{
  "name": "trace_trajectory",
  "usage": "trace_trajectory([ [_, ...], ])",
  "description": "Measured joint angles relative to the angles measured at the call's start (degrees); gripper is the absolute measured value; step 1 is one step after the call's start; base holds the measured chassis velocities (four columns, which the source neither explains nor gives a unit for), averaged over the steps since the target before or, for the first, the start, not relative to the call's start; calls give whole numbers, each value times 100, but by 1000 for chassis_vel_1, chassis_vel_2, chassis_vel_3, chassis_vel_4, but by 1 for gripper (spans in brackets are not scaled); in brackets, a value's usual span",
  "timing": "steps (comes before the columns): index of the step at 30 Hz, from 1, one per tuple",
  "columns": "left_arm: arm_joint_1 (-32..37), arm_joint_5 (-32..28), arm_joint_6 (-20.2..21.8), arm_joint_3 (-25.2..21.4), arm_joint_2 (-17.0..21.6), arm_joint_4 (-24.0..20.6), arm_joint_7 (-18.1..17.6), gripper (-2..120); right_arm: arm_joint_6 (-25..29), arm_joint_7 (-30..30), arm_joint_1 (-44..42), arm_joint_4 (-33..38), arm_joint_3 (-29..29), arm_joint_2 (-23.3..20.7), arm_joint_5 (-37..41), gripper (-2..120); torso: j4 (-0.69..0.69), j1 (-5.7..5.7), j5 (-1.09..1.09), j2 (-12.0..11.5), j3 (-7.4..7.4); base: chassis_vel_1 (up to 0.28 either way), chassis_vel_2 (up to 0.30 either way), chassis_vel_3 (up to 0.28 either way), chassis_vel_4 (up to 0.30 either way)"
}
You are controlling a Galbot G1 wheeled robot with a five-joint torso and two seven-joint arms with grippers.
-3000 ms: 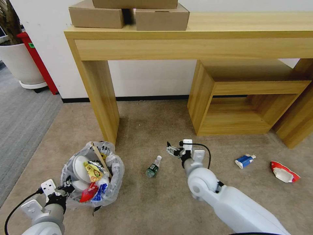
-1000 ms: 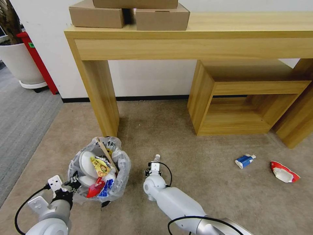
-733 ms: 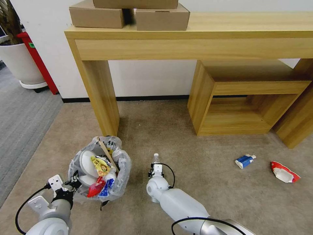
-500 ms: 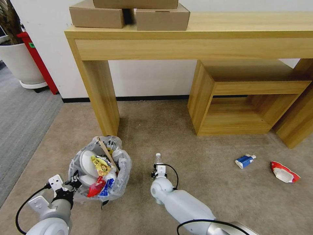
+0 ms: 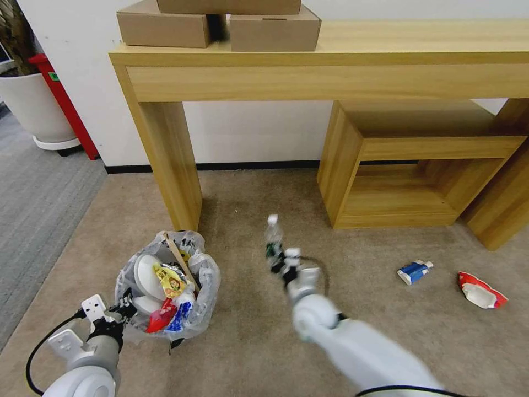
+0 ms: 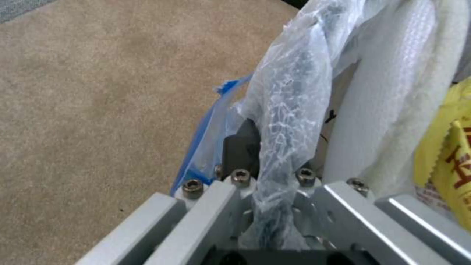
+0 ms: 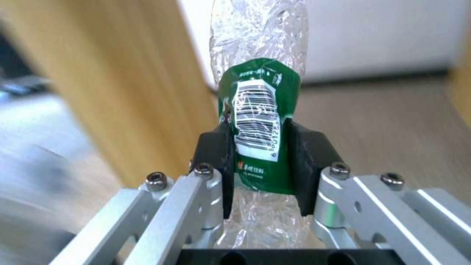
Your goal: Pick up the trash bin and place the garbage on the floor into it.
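Head view, from the left: the left gripper (image 5: 122,313) sits low on the beige carpet (image 5: 248,353), clamped on the near rim of the trash bin (image 5: 165,286), the crinkly liner bag pinched between its pads (image 6: 240,147). Just beyond those pads the bin is stuffed with white slippers, a yellow snack wrapper, red and blue wrappers and a wooden stick leaning out. The bin looks light but its liner is slick and loose, so I'd judge a hold on the hard rim, not on the film alone, is what keeps it from sliding. To the right, the right gripper (image 5: 279,263) is up off the carpet, closed narrowly on a small plastic water bottle (image 5: 272,242) at its green label, with the cap pointing away from the wrist toward the wall under the table. In the right wrist view the black pads (image 7: 216,162) squeeze the label band from both sides; the bottle (image 7: 259,121) is thin, crumpled and empty-looking, so it should weigh almost nothing, yield under pressure and possibly slip. Well off to the right of that gripper, a blue-white tube (image 5: 414,271) and a red-and-white wrapper (image 5: 480,291) lie on the floor.
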Motion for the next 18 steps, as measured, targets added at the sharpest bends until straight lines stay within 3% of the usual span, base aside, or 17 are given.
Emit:
trace_trajectory([
  [1,0,0,0,0,0,0,0,0,0,0,0,0,0,0,0,23,0,0,0,0,0,0,0,0,0],
  [2,3,6,15,-1,13,-3,-9,0,-75,-59,277,790,-116,-411,218,20,2,0,-2,0,0,0,0,0,0],
  [3,3,6,15,-1,13,-3,-9,0,-75,-59,277,790,-116,-411,218,20,2,0,-2,0,0,0,0,0,0],
  [7,-11,7,55,3,7,-62,-16,0,-318,31,1023,1860,-724,-854,689,15,2,0,-2,0,0,0,0,0,0],
  [13,-13,11,90,6,-22,-139,-23,0,-552,204,1616,2298,-1430,-921,1028,8,2,0,-2,0,0,0,0,0,0],
  [18,21,28,105,-5,-82,-236,-30,0,-635,227,2224,2329,-2248,-688,1100,7,2,0,-3,-1,0,0,0,0,0],
])
